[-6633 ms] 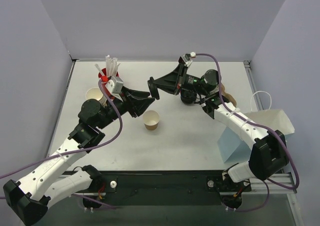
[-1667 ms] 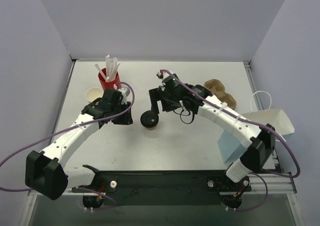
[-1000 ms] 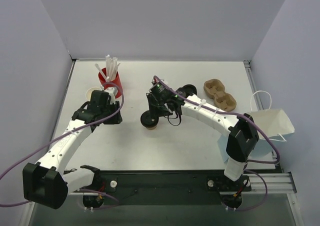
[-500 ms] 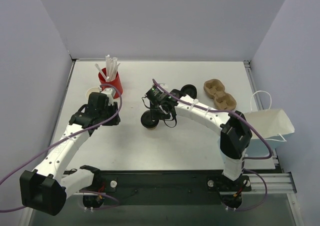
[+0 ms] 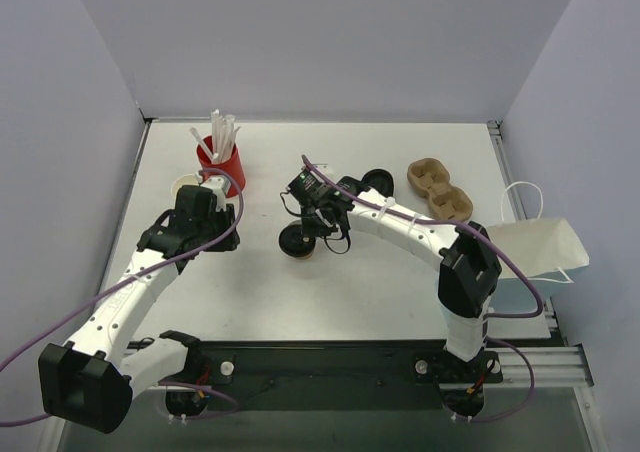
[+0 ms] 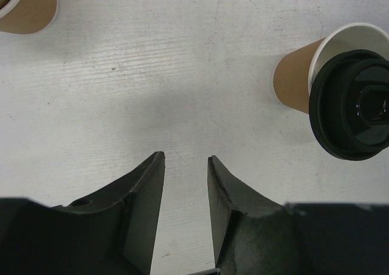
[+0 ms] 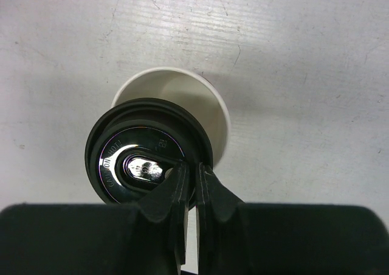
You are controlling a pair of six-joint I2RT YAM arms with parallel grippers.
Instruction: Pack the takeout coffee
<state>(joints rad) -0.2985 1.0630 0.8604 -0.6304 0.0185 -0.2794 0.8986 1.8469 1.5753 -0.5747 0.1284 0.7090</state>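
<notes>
While the takeout coffee is standing mid-desk with its lid sitting off-centre over the open mouth, not seated | right tool is pinching the lid's rim | left tool is idling empty, jaws narrowly parted, to its left | step: lidding; next move probably calling for centring, then pressing down.

Top cam: high, near edge, sees whole table. Wrist cams: close, looking down; all 3 share cup.
</notes>
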